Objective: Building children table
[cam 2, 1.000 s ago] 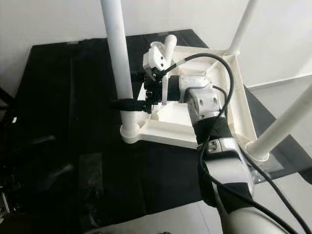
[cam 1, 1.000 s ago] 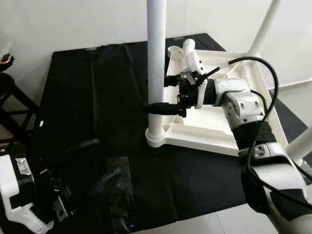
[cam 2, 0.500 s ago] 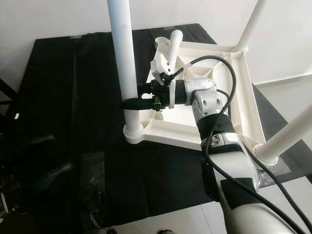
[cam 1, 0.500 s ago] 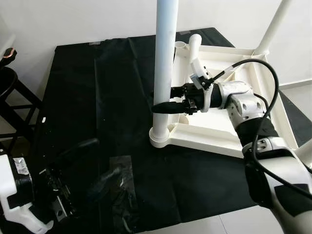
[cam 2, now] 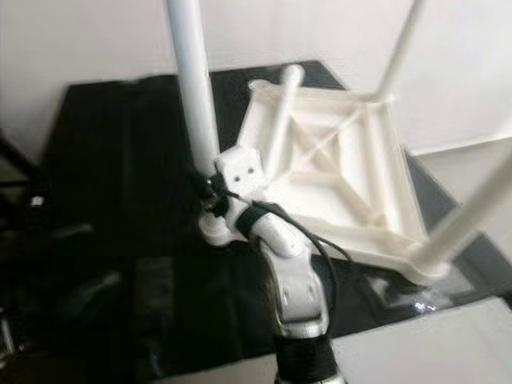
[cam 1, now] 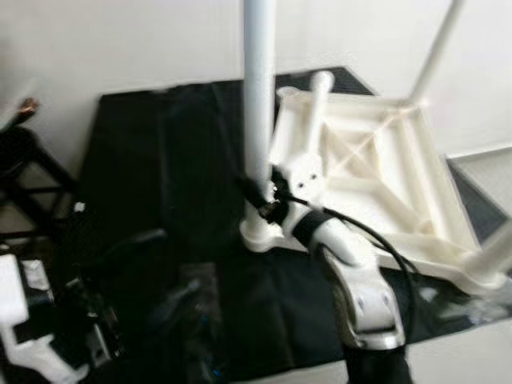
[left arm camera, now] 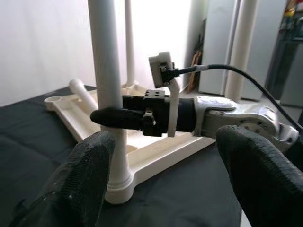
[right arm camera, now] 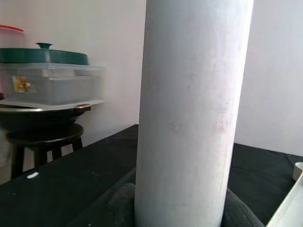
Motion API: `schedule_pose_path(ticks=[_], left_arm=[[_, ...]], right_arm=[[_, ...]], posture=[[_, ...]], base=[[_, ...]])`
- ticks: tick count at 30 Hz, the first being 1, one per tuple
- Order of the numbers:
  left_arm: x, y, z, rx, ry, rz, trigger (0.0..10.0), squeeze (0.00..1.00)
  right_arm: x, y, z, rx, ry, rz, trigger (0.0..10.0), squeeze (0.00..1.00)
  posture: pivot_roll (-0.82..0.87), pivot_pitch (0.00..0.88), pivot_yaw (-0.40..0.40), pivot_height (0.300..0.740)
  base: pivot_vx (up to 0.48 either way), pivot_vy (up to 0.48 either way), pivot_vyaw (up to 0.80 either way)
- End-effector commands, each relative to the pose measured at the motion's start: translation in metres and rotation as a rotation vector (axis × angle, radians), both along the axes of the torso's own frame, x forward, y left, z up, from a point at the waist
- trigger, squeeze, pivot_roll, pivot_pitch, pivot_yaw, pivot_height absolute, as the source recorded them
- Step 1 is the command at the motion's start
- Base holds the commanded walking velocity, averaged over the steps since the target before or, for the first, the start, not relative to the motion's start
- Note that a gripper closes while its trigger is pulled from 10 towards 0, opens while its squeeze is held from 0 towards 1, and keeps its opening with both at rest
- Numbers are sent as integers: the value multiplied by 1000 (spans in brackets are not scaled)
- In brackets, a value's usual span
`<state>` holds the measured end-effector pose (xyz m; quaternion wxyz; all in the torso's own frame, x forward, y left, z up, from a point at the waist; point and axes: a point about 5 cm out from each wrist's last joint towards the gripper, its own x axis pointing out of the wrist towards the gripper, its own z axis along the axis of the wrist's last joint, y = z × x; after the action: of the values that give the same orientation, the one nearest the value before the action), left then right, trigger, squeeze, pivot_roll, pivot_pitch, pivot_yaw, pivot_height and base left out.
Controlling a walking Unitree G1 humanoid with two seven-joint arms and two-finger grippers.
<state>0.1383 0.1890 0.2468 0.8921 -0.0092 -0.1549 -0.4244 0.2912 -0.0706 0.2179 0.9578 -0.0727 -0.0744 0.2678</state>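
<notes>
A: Scene, big to small? Go.

B: Black mat [cam 1: 160, 152] on a work table. White table [cam 1: 376, 172] lies upside down on it, toward the mat's right edge, underside ribs facing up. Legs stand up from its corners; near-left leg [cam 1: 258, 104] sits upright in its corner socket [cam 1: 258, 234], close to mat centre.

A: Step in hand?

B: Leg fitting, I'd say. R gripper [left arm camera: 110, 117] is on that near-left leg, low down, just above the socket. Left wrist view: black fingers clamped either side of the tube. So it's grasping the leg.

A: L arm?

B: L gripper [left arm camera: 163, 177] hangs low by the mat's near-left corner, fingers spread wide, nothing between them, aimed at the leg base. Idle.

A: Other stuff?

B: Short loose tube [cam 1: 318, 90] leans at the table's far-left corner. Off the mat's left edge, a stool [right arm camera: 40, 135] w/ a clear tub [right arm camera: 49, 82] on it.

A: Next move needs?

B: Prob. press or twist the leg till it seats, tube kept vertical. Can't tell if it's fully home, eye views are blurred. Then let go w/o tipping it.
</notes>
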Motion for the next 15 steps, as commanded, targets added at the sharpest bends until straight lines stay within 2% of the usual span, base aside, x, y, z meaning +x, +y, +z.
schedule_pose_path(ticks=[1, 2, 5, 6, 8, 9, 11, 12, 15], left_arm=[[2, -1, -2, 11, 14, -22, 10000, 0], [7, -1, -1, 11, -1, -29, 10000, 0], [9, 0, 0, 13, -12, -29, 10000, 0], [10, 0, 0, 13, -12, -28, 10000, 0], [10, 0, -1, 14, -12, -28, 10000, 0], [10, 0, -1, 14, -11, -29, 10000, 0], [10, 0, -1, 14, -11, -29, 10000, 0], [10, 0, -1, 14, -13, -30, 10000, 0], [10, -1, -1, 14, -14, -31, 10000, 0]], right_arm=[[0, 4, -32, -14, 158, -56, 0, 0], [6, 11, -24, 1, 145, -30, 0, 0], [9, 13, -19, 6, 141, -10, 0, 0], [11, 13, -18, 0, 141, -2, 10000, 0], [11, 12, -15, -1, 141, 4, 10000, 0], [11, 13, -11, -31, 129, 47, 10000, 78], [12, 13, -9, -54, 122, 77, 10000, 78], [10, 14, -2, -20, 131, 103, 10000, 1000], [8, 15, 3, 7, 138, 119, 10000, 1000]], posture=[[77, 174, 33, 740], [71, 157, 30, 740], [68, 153, 31, 740], [68, 153, 32, 740], [65, 150, 31, 740], [65, 151, 29, 740], [65, 151, 29, 740], [65, 155, 26, 740], [65, 155, 26, 740]], base=[[0, 0, 0], [0, 0, 0], [0, 0, 0], [0, 0, 0], [0, 0, 0], [0, 0, 0], [0, 0, 0], [0, 0, 0], [0, 0, 0]])
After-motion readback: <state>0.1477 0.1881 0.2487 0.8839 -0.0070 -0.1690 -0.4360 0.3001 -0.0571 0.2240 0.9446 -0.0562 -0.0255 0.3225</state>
